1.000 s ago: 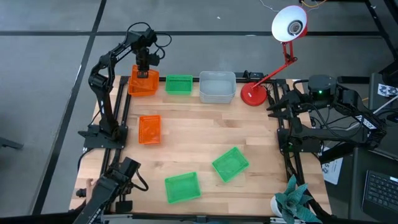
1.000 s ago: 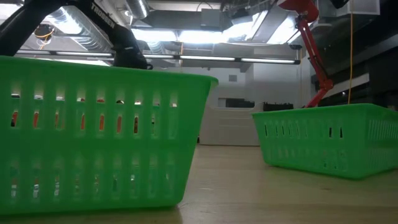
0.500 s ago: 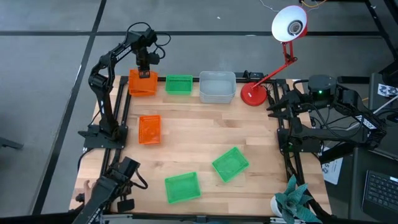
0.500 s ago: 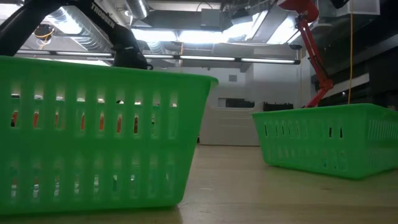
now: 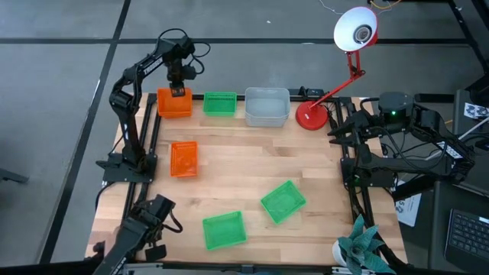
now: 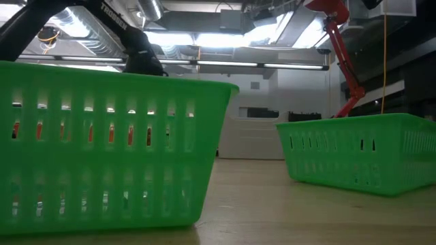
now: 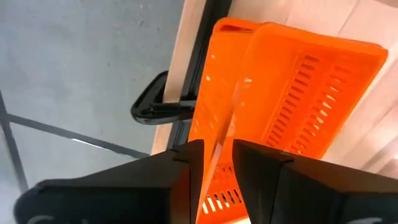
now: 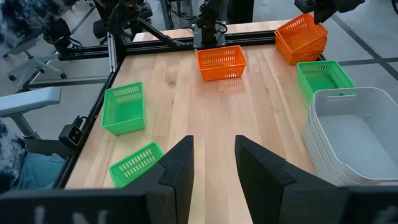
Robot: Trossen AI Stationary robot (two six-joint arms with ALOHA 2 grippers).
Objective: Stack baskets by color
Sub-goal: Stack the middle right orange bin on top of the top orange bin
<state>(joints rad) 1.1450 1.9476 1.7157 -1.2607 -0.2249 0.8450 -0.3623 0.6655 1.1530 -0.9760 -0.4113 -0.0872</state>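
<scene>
Now the left tool [image 5: 178,84] hangs over the far left corner of the worktop [image 5: 244,176], right above the orange stack [image 5: 175,103]. Through the left wrist view its fingers straddle the far wall of the upper orange basket [image 7: 298,93] with a sliver of daylight either side, so I'd call them slightly apart and no longer gripping it. That basket sits nested in the one beneath, a touch skewed by the look of it.

So, the step in hand: placing the second orange basket on its pile, and the release looks as good as done. One orange stray [image 5: 183,159] lies alone near the left edge, well short of the stack. That one looks like the obvious next pick. The tool must lift clear of the rim without dragging it, swing back over the stray, and pinch one wall.

Elsewhere, a green basket [image 5: 220,104] sits beside the orange pile at the back, with the grey-white stack [image 5: 267,106] next along. Two more greens lie near the front, one [image 5: 224,230] square-ish, the other [image 5: 283,201] turned at an angle.

The right tool [image 8: 213,163] waits off at the right side, fingers apart, holding nothing.
</scene>
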